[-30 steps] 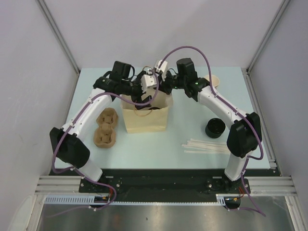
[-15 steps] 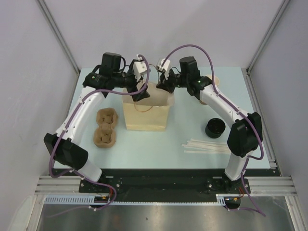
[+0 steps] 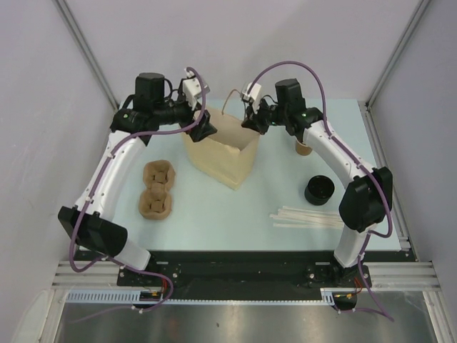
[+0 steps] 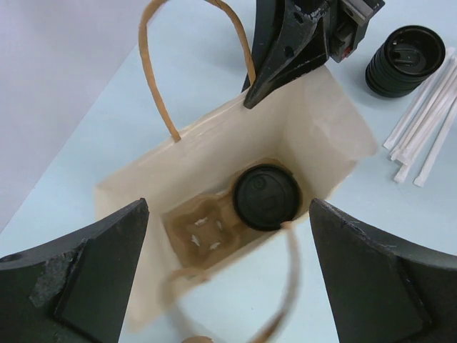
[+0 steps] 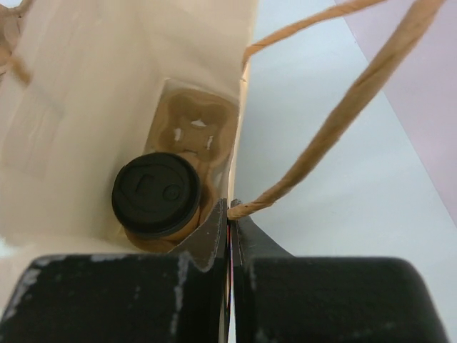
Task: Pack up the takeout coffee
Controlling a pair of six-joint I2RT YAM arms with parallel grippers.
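1. Near the surface's left edge lies one two-well pulp cup carrier (image 3: 157, 189), apart from the bag and holding nothing.
2. The left gripper (image 3: 203, 128) hangs over the left rim of the paper bag (image 3: 218, 153), fingers spread wide with a loose bag handle between them.
3. The takeout coffee (image 4: 266, 197) stands upright inside the bag, seated in a pulp tray (image 4: 200, 229) on the bottom. The black lid hides most of its tan body.
4. The right gripper (image 5: 229, 212) is pressed together on the bag's right rim at a handle root, likely to steady the bag and keep its mouth open.
5. Toward the right edge a cup stack (image 3: 303, 148) is half hidden behind the right arm. A stack of black lids (image 3: 319, 190) and wrapped straws (image 3: 307, 216) lie nearer the front.
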